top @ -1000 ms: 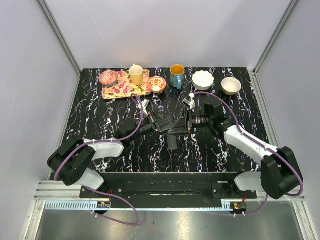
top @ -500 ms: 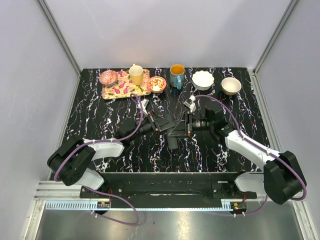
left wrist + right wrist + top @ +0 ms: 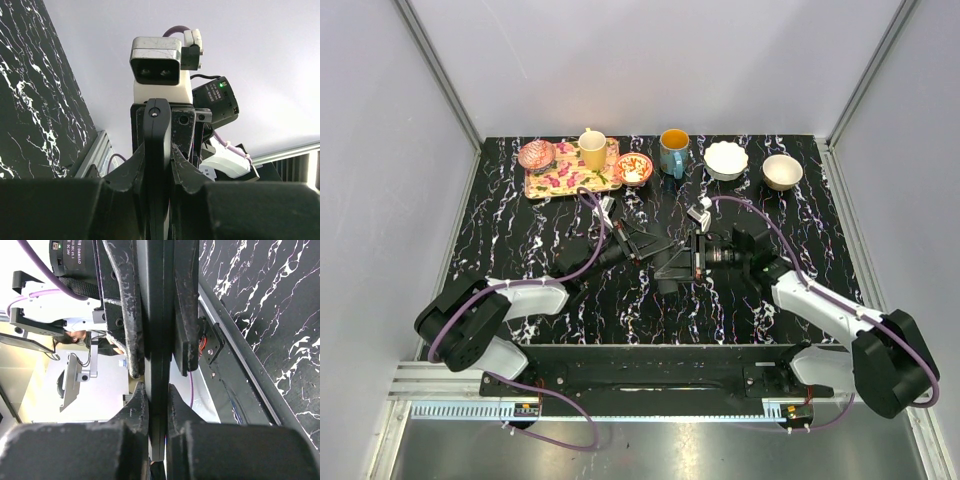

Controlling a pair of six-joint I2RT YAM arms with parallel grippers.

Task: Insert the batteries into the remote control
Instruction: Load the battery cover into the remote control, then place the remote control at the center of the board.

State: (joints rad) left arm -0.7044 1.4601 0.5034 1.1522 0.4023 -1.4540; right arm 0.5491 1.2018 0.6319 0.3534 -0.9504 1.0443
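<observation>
"Where was the remote control (image 3: 666, 276)?"

"Over the middle of the table (image 3: 520, 240), between the two arms. From above it showed as a short black bar sticking out toward the near edge from where the grippers met. I could not tell whether it touched the table."

"And the left gripper (image 3: 157, 156)?"

"Clenched on the remote control. In its wrist view the bar stood edge-on between the two fingers, each pressed against a side."

"The right gripper (image 3: 155, 392)?"

"Clamped on the same bar from the opposite side. Its wrist camera showed both fingers pinching the thin black edge, with the left gripper's scuffed fingers gripping it just beyond."

"What else stood on the table?"

"A row along the far edge: a floral tray (image 3: 560, 182) carrying a yellow cup (image 3: 592, 150), a pink bowl (image 3: 536, 155) at its left end, a small red-patterned bowl (image 3: 634, 168) just beside its right end, then a teal mug (image 3: 673, 152), a white bowl (image 3: 726, 160) and a beige bowl (image 3: 782, 172) — all apart from the grippers."
</observation>
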